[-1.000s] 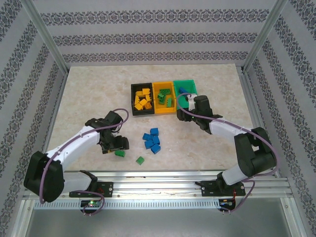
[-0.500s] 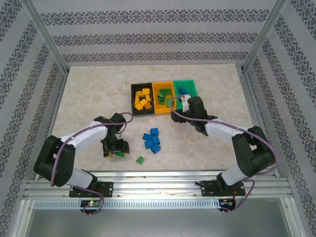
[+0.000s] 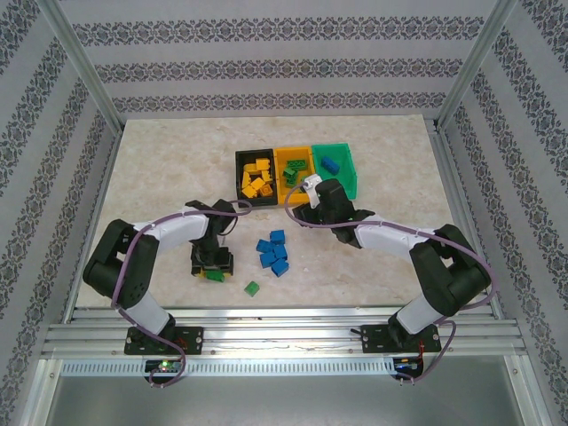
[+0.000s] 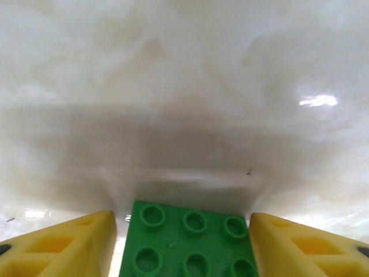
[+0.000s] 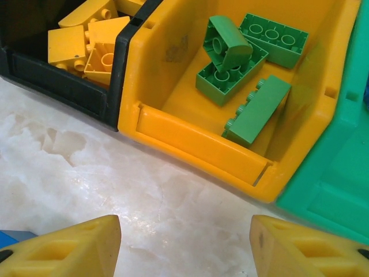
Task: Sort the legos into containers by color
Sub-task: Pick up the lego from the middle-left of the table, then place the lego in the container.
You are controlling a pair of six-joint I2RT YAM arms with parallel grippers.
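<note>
A green lego [image 4: 190, 245] lies studs-up on the table between the yellow fingers of my left gripper [image 4: 183, 242]. The right finger is against it and a thin gap shows at the left finger [image 4: 69, 245]. From above, the left gripper [image 3: 213, 269] stands low over this lego [image 3: 215, 277]. My right gripper [image 5: 184, 242] is open and empty above bare table, just in front of the orange container [image 5: 202, 138], which holds green legos [image 5: 248, 52]. Yellow legos [image 5: 86, 46] fill the black container [image 5: 57, 75]. The green container [image 3: 342, 158] holds a blue lego [image 3: 329, 163].
Several blue legos [image 3: 273, 251] lie clustered mid-table between the two arms. Another small green lego [image 3: 253, 287] sits near the front edge. The right gripper [image 3: 297, 197] hovers close to the bins' front wall. Metal frame posts and patterned walls surround the table.
The left gripper has dropped onto the green lego and its jaws have narrowed around it. The right arm has swung left, from the green container to in front of the orange one.
</note>
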